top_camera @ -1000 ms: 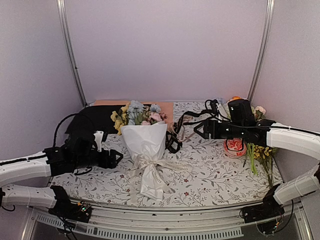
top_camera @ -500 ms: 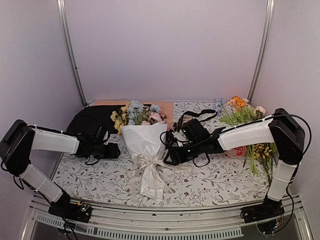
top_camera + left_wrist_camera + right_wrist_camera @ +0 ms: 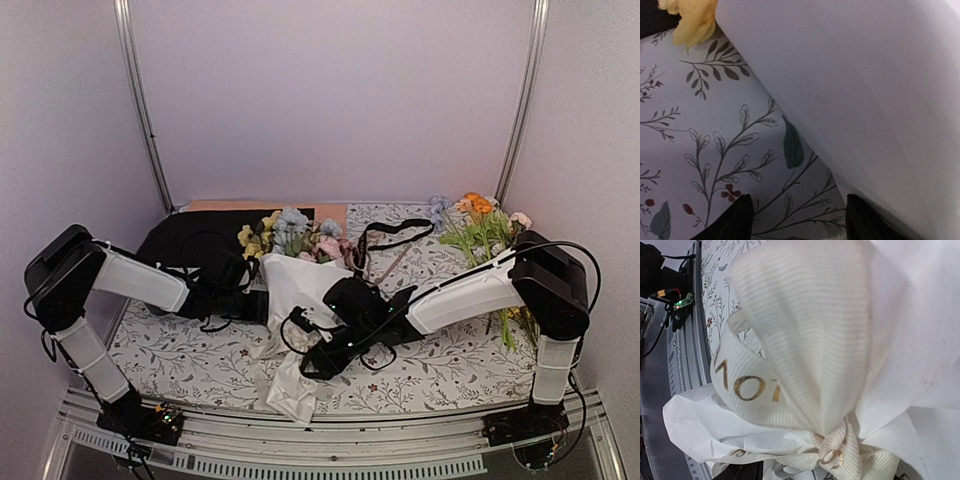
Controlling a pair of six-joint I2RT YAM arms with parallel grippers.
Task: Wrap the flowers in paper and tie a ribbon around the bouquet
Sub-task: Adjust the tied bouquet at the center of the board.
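The bouquet lies on the flowered tablecloth, a white paper (image 3: 300,285) cone with blue, pink and yellow flowers (image 3: 295,230) at its far, wide end. My left gripper (image 3: 262,305) is low at the cone's left flank. In the left wrist view its gripper (image 3: 800,222) stands open over bare cloth, the paper's (image 3: 865,100) edge lying over the right fingertip (image 3: 865,225), a yellow bloom (image 3: 692,20) at top left. My right gripper (image 3: 310,352) presses in at the cone's waist. The cream ribbon (image 3: 805,340) bow and its knot (image 3: 835,450) fill the right wrist view, hiding the jaws.
A black sheet (image 3: 190,245) and a peach sheet (image 3: 330,212) lie at the back left. Orange-and-yellow sprigs (image 3: 480,225) stand at the back right, a black ribbon (image 3: 390,235) beside them. The metal front rail (image 3: 330,445) runs just below the cone's tip.
Both arms have swung in from the sides to the bouquet, jaws narrowing. The cone has shifted, its blooms moving right and its tip nearer the front edge.
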